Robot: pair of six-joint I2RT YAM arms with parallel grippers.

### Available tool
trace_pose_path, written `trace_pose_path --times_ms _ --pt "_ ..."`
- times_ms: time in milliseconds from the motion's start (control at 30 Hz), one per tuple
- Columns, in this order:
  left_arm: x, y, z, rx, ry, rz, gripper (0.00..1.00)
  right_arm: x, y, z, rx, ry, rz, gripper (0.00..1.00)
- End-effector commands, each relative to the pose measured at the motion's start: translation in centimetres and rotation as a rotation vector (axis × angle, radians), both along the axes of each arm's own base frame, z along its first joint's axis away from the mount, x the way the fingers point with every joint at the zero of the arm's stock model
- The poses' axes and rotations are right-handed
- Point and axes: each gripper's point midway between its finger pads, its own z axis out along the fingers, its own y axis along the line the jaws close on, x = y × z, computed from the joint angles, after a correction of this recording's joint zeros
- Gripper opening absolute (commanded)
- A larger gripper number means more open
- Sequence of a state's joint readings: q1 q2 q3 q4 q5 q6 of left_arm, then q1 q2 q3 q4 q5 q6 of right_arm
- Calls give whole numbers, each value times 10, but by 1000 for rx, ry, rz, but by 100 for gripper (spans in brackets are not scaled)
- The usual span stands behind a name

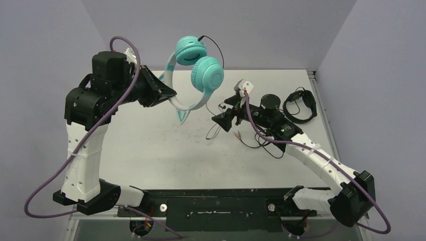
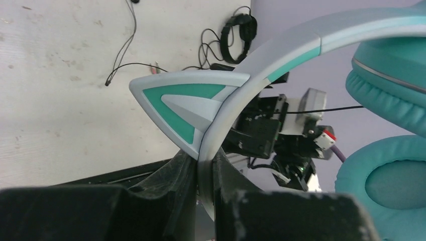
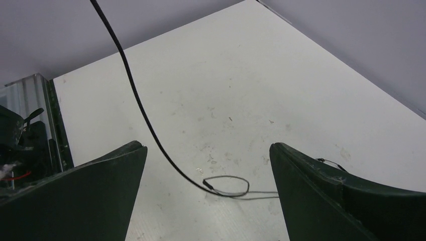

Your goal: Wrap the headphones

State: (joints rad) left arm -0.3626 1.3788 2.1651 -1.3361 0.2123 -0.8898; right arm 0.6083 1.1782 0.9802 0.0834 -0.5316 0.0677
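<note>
The left arm (image 1: 83, 150) stands tall from its base, elbow bent, forearm reaching right. The left gripper (image 1: 170, 94) is high above the white, scuffed table (image 1: 150, 150). Its jaws are clamped on the pale band of the headphones (image 1: 200, 68), just beside one cat-ear point (image 2: 176, 100). The right arm (image 1: 311, 155) lies low across the table, reaching left toward the middle. The right gripper (image 3: 208, 150) has its jaws spread wide with a thin black cable between them.

The headphones hang in the air over the far middle of the table. Their long axis runs from the gripped part of the band up and away to the two round cups, one above the other. A cat-ear point juts down toward the near side.

The band is smooth hard plastic, pale grey with teal inlay. The point is a flat triangle, and the cups carry soft, padded teal cushions. A pair of black headphones (image 1: 300, 105) lies at the table's far right. The thin black cable (image 3: 135, 95) drops from the top cup and ends in a small loop on the table.
</note>
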Motion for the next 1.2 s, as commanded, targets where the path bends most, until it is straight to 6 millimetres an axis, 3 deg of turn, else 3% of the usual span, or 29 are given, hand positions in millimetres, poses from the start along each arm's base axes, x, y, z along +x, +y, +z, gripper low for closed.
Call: trace_pose_path --times_ms 0,133,200,333,433,500,667,833,967,1167 --pt "-11 -25 56 -218 -103 -98 0 -3 22 36 82 -132 96 96" --pt "-15 -28 62 -261 -118 -112 0 0 35 32 77 -121 124 89" --pt "-16 -31 65 -286 -116 -124 0 3 40 29 82 -111 116 79" --pt "-15 -33 71 -311 -129 -131 0 -1 49 21 94 -57 150 46" --pt "-11 -35 76 -332 -142 -132 0 -14 58 12 102 4 174 13" --pt "-8 -36 78 -349 -145 -126 0 -30 67 6 111 53 188 3" --pt "14 -22 66 -329 -167 2 0 -77 77 10 174 139 207 3" --pt "43 5 29 -252 -148 198 0 -120 80 17 146 215 223 4" --pt "61 27 -4 -179 -106 349 0 -141 76 25 79 291 257 6" --pt "74 62 -41 37 -81 488 0 -150 68 44 16 327 268 7"
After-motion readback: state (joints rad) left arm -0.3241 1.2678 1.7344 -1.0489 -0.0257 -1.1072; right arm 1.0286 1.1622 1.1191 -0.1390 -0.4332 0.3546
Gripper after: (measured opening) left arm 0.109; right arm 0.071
